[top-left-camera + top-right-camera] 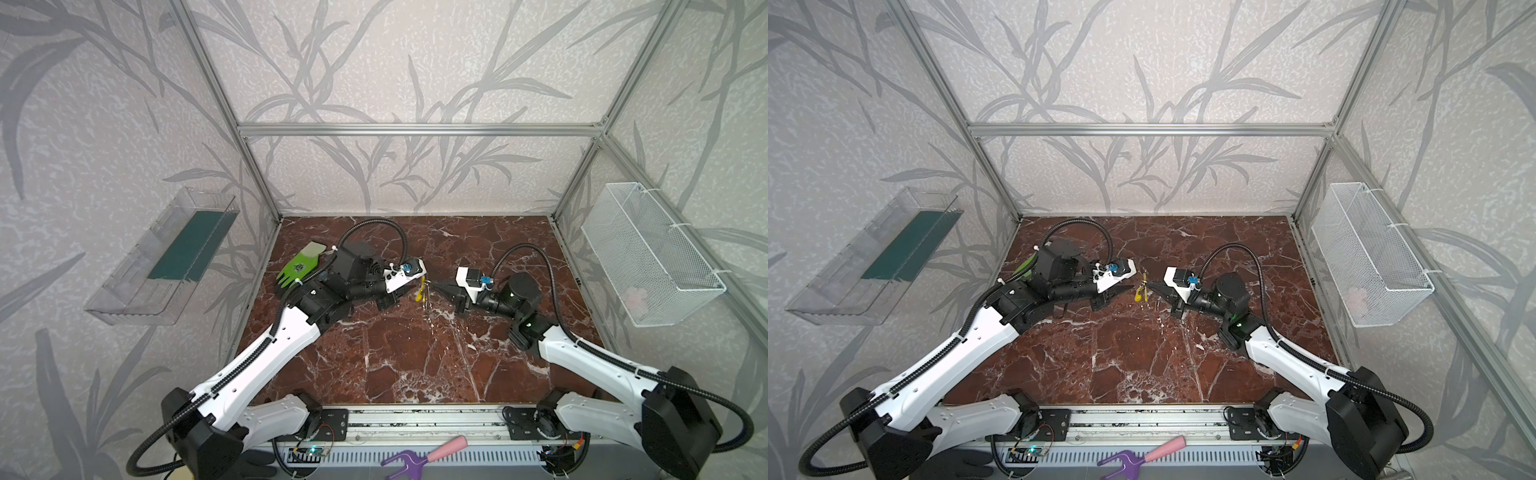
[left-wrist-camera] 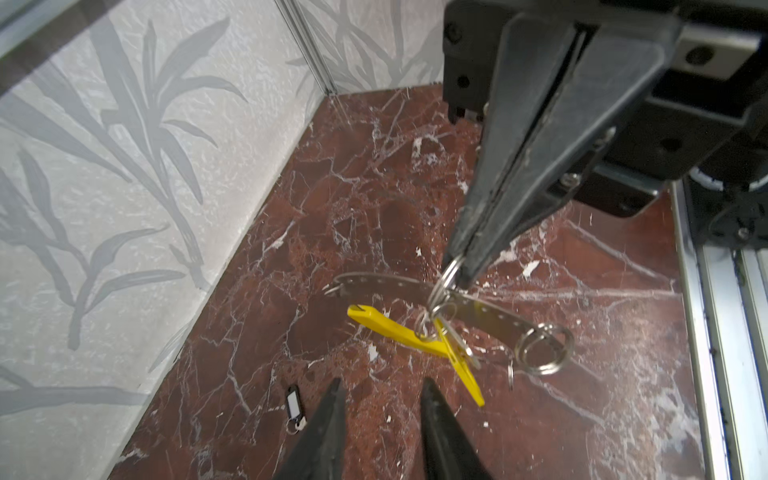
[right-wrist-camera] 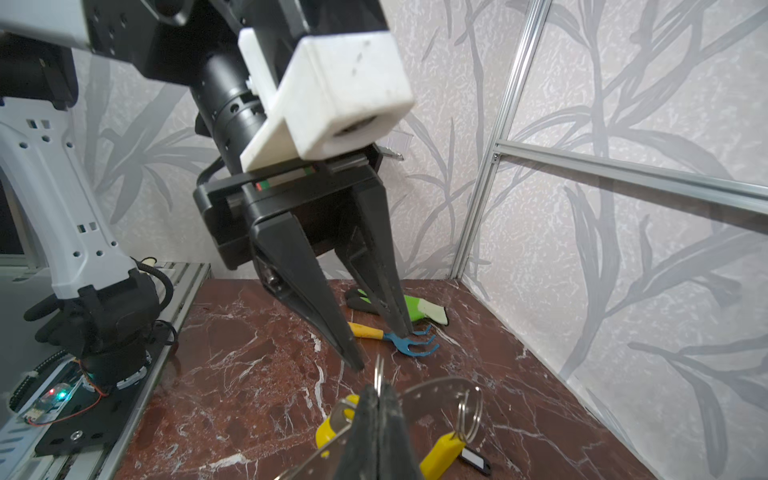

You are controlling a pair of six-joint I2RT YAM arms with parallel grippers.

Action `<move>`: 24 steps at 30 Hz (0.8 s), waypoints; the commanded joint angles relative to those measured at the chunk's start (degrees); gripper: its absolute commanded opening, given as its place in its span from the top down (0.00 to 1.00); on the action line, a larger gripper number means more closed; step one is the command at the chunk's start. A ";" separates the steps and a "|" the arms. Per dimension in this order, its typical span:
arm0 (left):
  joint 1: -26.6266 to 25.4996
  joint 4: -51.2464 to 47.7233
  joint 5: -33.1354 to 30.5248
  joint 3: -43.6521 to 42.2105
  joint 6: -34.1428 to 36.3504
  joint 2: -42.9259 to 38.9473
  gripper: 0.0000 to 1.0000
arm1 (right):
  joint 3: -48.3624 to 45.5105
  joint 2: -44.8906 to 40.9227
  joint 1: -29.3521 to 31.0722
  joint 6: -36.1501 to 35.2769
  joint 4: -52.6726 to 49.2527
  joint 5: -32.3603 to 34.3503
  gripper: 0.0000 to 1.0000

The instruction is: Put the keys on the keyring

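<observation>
Right gripper [image 2: 457,272] is pinched shut on the keyring [image 2: 382,284], apparently where a small split ring sits on the grey band, and holds it up off the table [image 2: 374,187]. Band hangs tilted, its long side running crosswise in front of the left gripper [image 2: 382,380]. In both top views its yellow part [image 1: 422,291] shows between the two grippers. The yellow-tag key [image 3: 440,453] hangs from a split ring on the band, so it looks already on. The black-fob key [image 2: 294,405] lies flat on the table, apart from the keyring, low beside the left gripper's fingers, with its small ring end toward that gripper. Left gripper is partly open, nothing between its jaws, touching nothing, tips just short of the hanging band. Judgement: the left is the free arm and near the fob, so the pickup is its job. The fob is small and flat, an easy miss.
</observation>
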 commanded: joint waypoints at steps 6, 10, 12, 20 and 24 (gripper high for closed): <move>-0.09 20.15 4.96 -8.43 -8.44 -5.01 0.78 | 0.69 2.06 -0.08 4.18 8.92 -1.15 1.00; -0.09 21.37 6.04 -9.51 -7.85 -5.56 0.78 | 0.65 2.80 -0.82 5.85 11.19 -2.86 1.00; -0.03 20.79 6.97 -9.25 -7.69 -5.19 0.78 | 1.05 3.04 -0.92 6.15 11.27 -4.05 1.00; 0.03 17.26 11.01 -6.97 -7.01 -3.00 0.79 | 1.53 3.61 -0.93 6.76 11.46 -5.75 1.00; 0.01 16.16 11.84 -6.08 -6.02 -2.22 0.83 | 1.93 3.99 -0.97 6.94 11.48 -7.06 1.00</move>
